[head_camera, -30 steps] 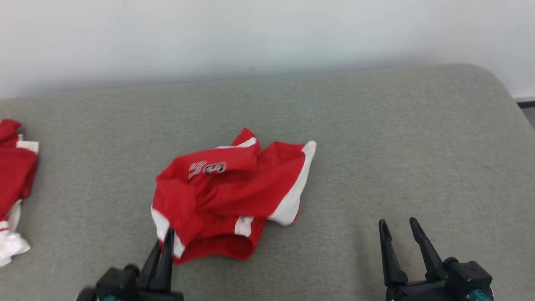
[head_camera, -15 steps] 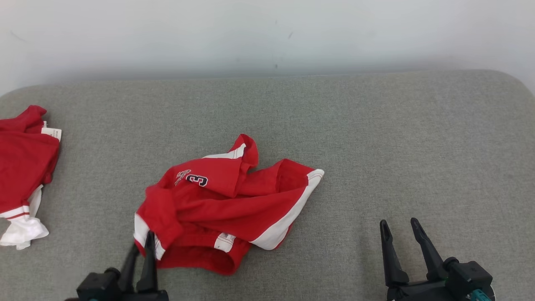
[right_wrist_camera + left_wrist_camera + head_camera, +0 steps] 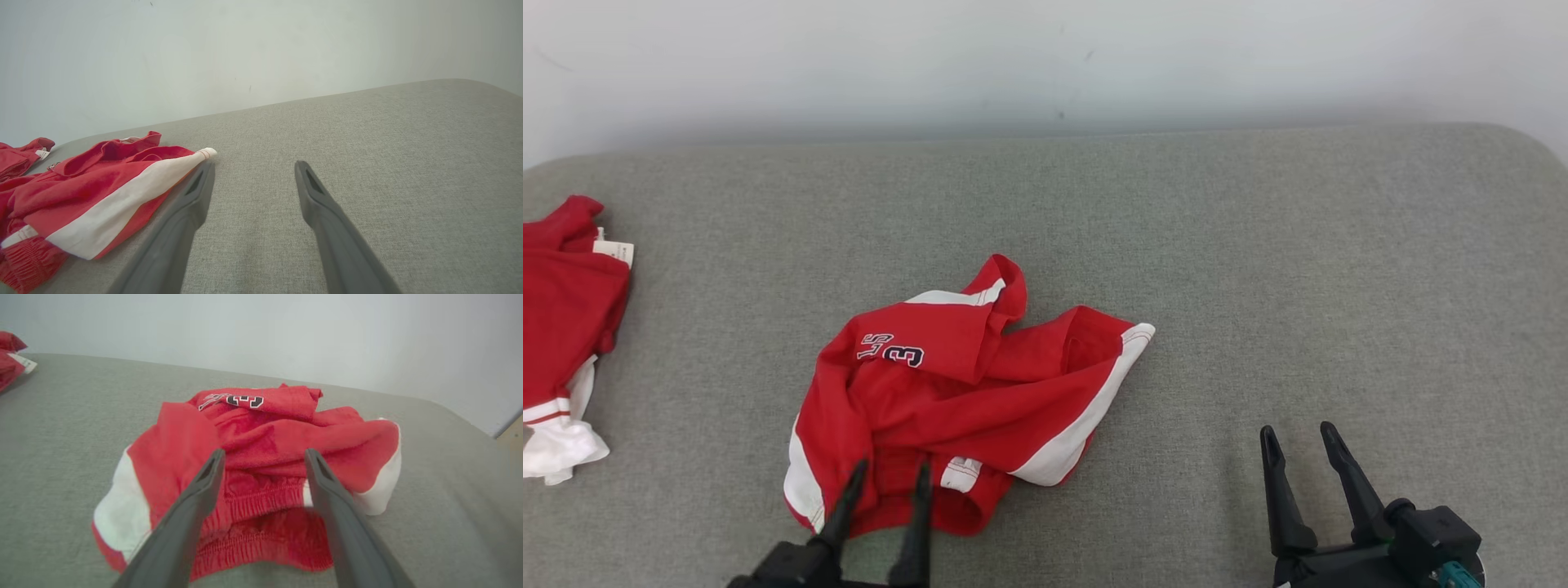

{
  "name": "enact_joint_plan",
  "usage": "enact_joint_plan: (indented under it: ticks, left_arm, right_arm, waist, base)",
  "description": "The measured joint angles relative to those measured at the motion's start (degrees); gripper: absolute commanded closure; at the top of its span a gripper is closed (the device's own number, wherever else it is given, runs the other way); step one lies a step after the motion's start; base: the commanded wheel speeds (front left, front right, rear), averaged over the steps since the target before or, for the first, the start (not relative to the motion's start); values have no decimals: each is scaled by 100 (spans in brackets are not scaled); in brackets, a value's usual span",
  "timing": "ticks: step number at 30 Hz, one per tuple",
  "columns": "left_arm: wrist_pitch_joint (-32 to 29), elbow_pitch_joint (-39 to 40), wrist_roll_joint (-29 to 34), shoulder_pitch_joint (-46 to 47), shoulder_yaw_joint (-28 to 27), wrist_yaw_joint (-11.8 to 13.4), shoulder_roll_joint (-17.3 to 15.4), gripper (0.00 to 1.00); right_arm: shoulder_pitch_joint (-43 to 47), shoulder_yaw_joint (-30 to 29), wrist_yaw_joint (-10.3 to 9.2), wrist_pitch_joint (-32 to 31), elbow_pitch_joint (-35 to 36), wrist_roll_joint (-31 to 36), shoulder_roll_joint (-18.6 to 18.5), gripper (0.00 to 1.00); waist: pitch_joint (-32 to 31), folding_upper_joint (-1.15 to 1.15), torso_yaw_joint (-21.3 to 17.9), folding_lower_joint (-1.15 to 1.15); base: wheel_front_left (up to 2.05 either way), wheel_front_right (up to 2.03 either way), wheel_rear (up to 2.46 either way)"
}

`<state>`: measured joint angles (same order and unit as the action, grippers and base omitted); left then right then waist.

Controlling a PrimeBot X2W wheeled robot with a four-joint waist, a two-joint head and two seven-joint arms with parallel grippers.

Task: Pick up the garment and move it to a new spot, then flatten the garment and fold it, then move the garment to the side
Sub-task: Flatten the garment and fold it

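Pointing at the garment (image 3: 964, 392) by its waistband, left jaws stand spread; right jaws spread over the cushion (image 3: 1258, 245).

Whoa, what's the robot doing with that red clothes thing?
It is working on folding a crumpled red and white garment lying on the grey cushion. Its left gripper is open, fingers pointing at the garment's stretchy near edge, gripping nothing. The right gripper is open too, off to the side over bare cushion. At the far left sits another red garment.
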<state>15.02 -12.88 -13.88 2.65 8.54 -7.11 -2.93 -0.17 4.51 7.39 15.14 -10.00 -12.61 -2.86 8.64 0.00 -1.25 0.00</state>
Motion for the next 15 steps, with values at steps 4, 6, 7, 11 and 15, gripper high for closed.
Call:
enact_joint_plan:
  ticks: [4,6,7,11,15]
  left_arm:
    - [0,-233,-246,-21,350,-1,14,0]
    - [0,-316,-307,-28,492,-1,10,0]
    - [0,-344,-337,-26,567,-1,12,0]
    - [0,-400,-599,-29,682,41,12,0]
    - [0,-488,-664,-24,850,52,14,0]
  right_arm:
    - [-91,-1,0,1,0,-5,2,0]
    - [-99,-12,0,0,3,-5,-1,0]
    - [-98,-14,0,0,2,-4,1,0]
    - [-98,-35,0,1,4,-2,0,0]
    - [-98,-49,0,0,2,2,0,0]
  waist:
    - [65,0,-65,0]
    - [100,0,-104,0]
    - [117,0,-125,0]
    - [166,0,-215,0]
    - [199,0,-256,0]
  base:
    - [0,0,0]
    - [0,0,0]
    - [0,0,0]
    - [0,0,0]
    - [0,0,0]
